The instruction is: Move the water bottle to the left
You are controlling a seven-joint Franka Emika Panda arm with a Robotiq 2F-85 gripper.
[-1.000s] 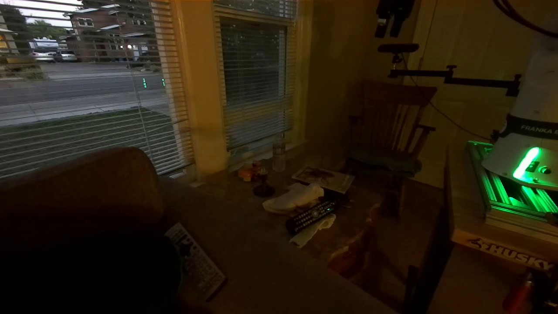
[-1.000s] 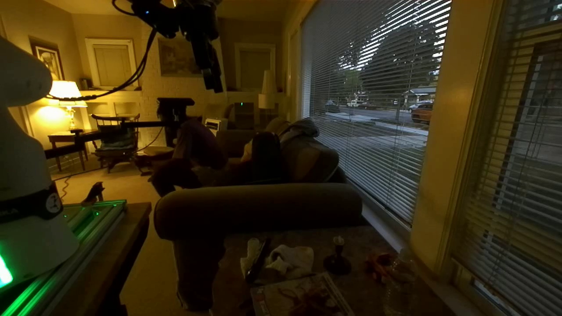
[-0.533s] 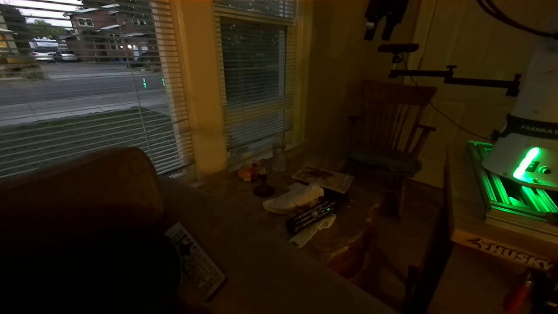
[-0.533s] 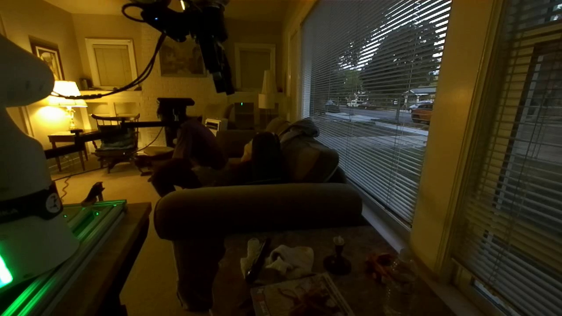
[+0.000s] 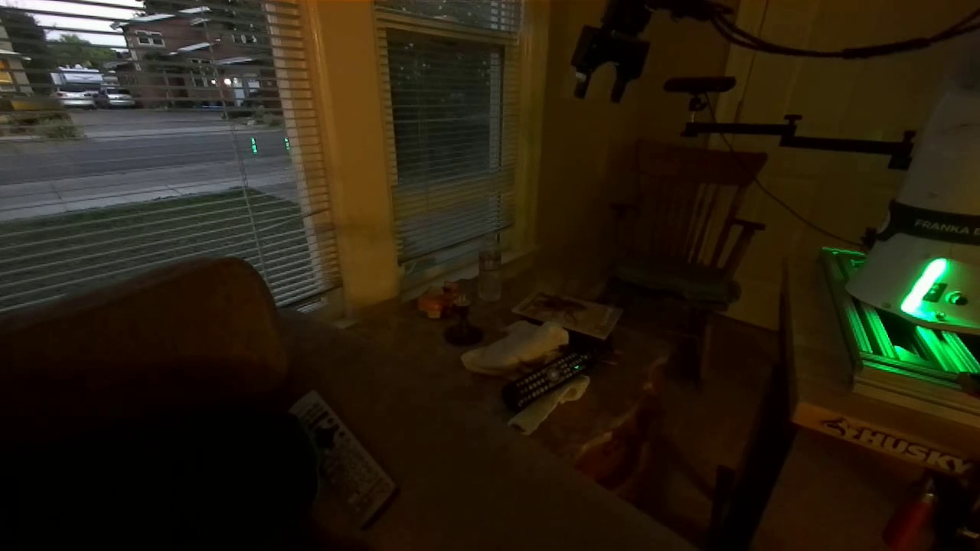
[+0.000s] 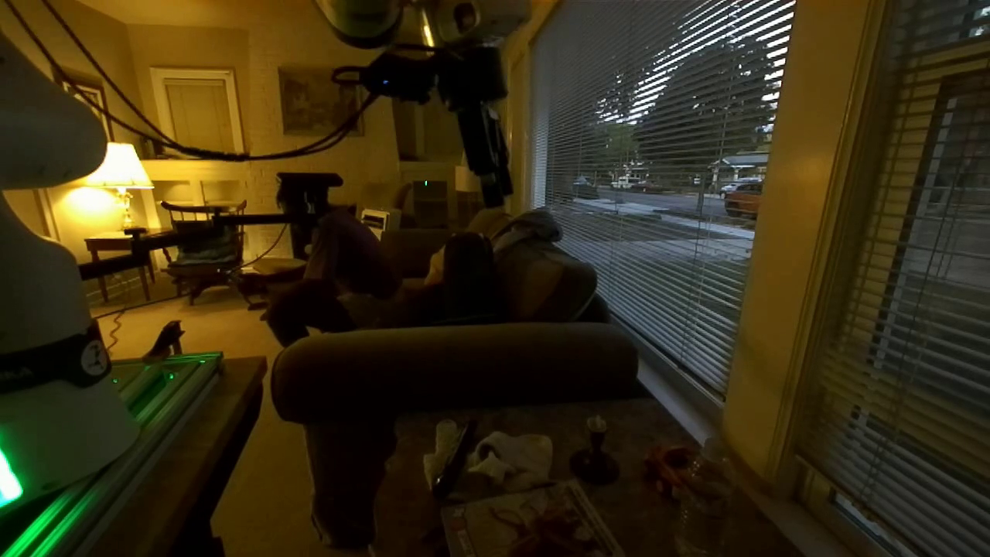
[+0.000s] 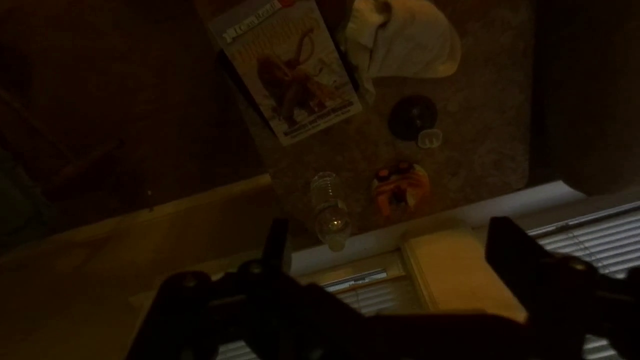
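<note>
The dimly lit table (image 7: 480,130) by the window blinds (image 5: 452,229) bears the upright water bottle (image 5: 490,277), with an orange item (image 7: 400,187) beside it. The wrist view alone makes "I Can Read!" legible on the book (image 7: 295,75), while a lit lamp (image 6: 120,166) shows only in an exterior view. The gripper (image 7: 388,222) hangs above, its fingers wide apart.

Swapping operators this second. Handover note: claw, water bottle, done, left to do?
Claw: open, nothing in it, raised in the air.
Water bottle: upright on the table, near the window; in the wrist view a gap separates it from the orange-red item beside it.
Done: claw open, bottle in the wrist view; no grasp yet.
Left: come down, grip the bottle, move it left, release. Whose left isn't settled by the frames; confirm first.
</note>
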